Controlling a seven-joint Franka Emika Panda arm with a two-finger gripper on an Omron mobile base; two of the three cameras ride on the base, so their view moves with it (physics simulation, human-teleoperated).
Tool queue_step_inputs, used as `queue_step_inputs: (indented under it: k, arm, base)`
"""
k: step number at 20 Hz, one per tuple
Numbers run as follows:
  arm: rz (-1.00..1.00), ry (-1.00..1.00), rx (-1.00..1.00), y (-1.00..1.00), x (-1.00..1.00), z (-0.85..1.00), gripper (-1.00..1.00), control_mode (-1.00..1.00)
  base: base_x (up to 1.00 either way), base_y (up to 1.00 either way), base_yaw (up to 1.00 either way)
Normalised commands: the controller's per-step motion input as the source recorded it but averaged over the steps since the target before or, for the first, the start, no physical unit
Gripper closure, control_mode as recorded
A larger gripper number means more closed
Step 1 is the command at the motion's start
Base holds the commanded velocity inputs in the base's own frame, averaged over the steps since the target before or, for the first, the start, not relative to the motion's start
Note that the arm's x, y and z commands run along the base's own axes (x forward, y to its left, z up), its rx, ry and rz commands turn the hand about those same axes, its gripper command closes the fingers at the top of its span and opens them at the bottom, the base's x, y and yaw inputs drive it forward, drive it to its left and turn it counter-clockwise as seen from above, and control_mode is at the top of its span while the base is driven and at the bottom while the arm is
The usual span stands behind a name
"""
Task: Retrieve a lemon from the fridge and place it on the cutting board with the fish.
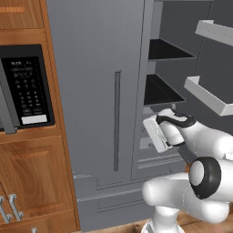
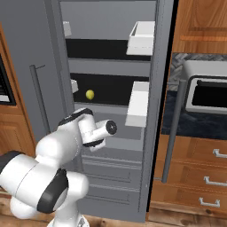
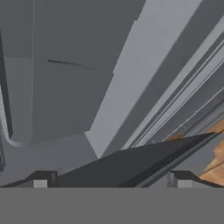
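- The fridge (image 2: 111,66) stands with its right door swung open and its left door (image 1: 95,91) closed, a long vertical bar handle (image 1: 117,120) on that closed door.
- Inside the fridge, the lemon (image 2: 90,94) lies on the lower of the two dark shelves (image 2: 111,88), toward the left end of that shelf, near the closed door's edge.
- White door bins (image 2: 138,104) hang on the open door, to the right of the lemon; a second bin (image 2: 142,37) sits higher on the same door.
- Below the lemon's shelf the fridge shows grey drawers (image 2: 113,175).
- The arm's hand (image 1: 157,134) is held in front of the fridge's open side, below the lemon's shelf and well apart from the lemon.
- The pincer (image 3: 111,181) has its two finger tips (image 3: 40,180) spread wide apart, with nothing between them; it holds nothing.
- From the hand's camera the pincer faces grey fridge panels, with a strip of wood floor (image 3: 216,159) at the right edge.
- A black-panelled microwave (image 1: 27,88) is set in wooden cabinets left of the fridge.
- A toaster oven (image 2: 206,91) sits on the dark worktop (image 2: 190,126) right of the fridge, with wooden drawers (image 2: 195,170) under it.
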Motion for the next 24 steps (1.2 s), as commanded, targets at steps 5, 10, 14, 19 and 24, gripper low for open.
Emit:
queue_step_inputs:
  k: [5, 10, 14, 19, 24]
  arm:
    - [0.28, 0.0, 0.14, 0.39, 0.0, 0.0, -1.0, -1.0]
    - [0.27, 0.0, 0.18, 0.63, -0.17, 0.0, -1.0, -1.0]
    - [0.31, 0.0, 0.18, 0.58, -0.46, 0.0, -1.0, -1.0]
    - [0.36, 0.0, 0.17, 0.41, -0.96, 0.02, -1.0, -1.0]
    - [0.38, 0.0, 0.09, 0.55, -1.0, 0.25, -1.0, -1.0]
  base:
    - [0.0, 0.0, 0.0]
    - [0.0, 0.0, 0.0]
    - [0.0, 0.0, 0.0]
    - [0.0, 0.0, 0.0]
    - [0.0, 0.0, 0.0]
